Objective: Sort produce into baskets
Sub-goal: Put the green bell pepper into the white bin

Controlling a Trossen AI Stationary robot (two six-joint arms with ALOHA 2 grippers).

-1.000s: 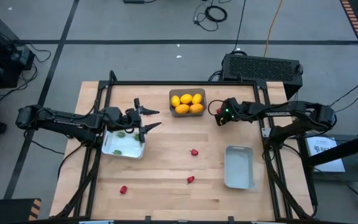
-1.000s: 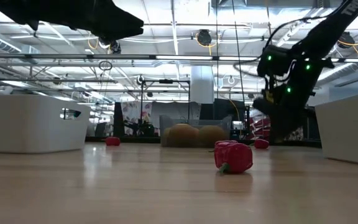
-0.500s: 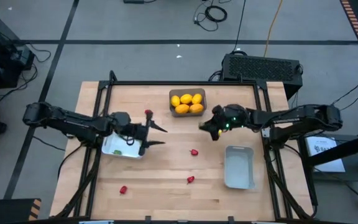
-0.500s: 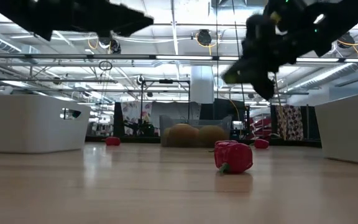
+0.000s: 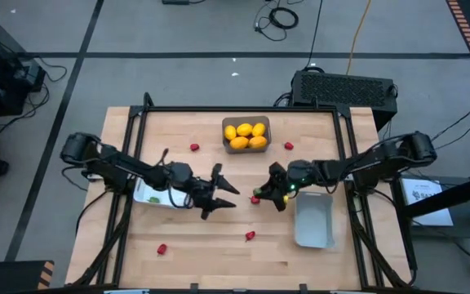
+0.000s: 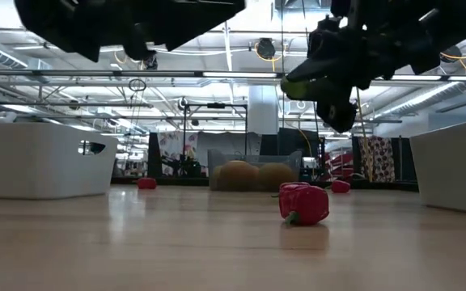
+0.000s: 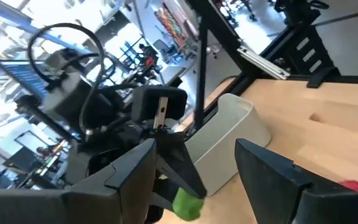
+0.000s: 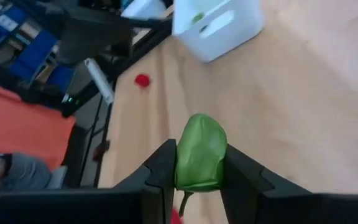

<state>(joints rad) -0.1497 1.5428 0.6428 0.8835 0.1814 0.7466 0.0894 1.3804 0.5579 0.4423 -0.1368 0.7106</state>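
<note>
Between the two grippers mid-table: one red piece (image 5: 254, 199), touching neither. Five red pieces loose overall, three baskets, five citrus (image 5: 245, 135) in the dark basket (image 5: 246, 122). Right gripper (image 5: 277, 194) pinches one green piece (image 8: 199, 152), held above the table. Left gripper (image 5: 219, 196) spread, empty, facing it.

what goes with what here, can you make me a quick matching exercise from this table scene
Things:
1. right gripper
2. left gripper
3. dark grey basket
4. white basket beside the right arm

States:
A. holds yellow and orange fruits
B. nothing visible inside
C. open, holding nothing
D. clamped on a green piece

Pairs: 1-D, 2-C, 3-A, 4-B
</note>
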